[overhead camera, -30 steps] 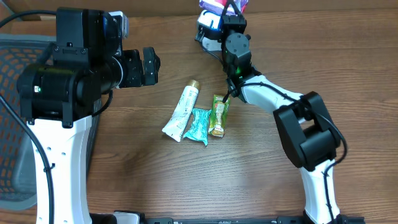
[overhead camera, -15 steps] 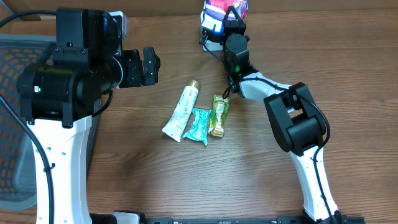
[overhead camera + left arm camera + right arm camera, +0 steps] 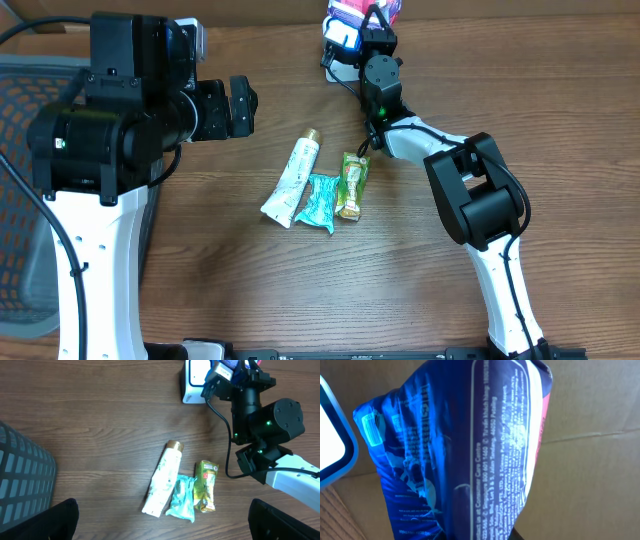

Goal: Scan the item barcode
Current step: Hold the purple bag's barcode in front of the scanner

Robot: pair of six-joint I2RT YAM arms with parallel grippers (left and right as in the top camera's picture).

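Observation:
The item, a blue and pink packet (image 3: pixel 465 450), fills the right wrist view with its small-print side toward the camera. My right gripper (image 3: pixel 480 536) is shut on its lower end, and only a dark finger edge shows. In the overhead view the packet (image 3: pixel 363 10) hangs at the table's far edge, just beside the white and blue scanner (image 3: pixel 338 42), with my right gripper (image 3: pixel 372 32) below it. A corner of the scanner (image 3: pixel 332 445) sits at the left edge. My left gripper (image 3: pixel 167 527) is open and high above the table, holding nothing.
A white tube (image 3: pixel 293 178), a teal sachet (image 3: pixel 321 203) and a green sachet (image 3: pixel 352 184) lie side by side mid-table. A dark mesh basket (image 3: pixel 20 200) stands off the left edge. A cardboard wall (image 3: pixel 590 420) rises behind the packet.
The right arm's elbow has folded in toward the table's middle, and its gripper with the packet edged slightly lower. The left arm has not moved.

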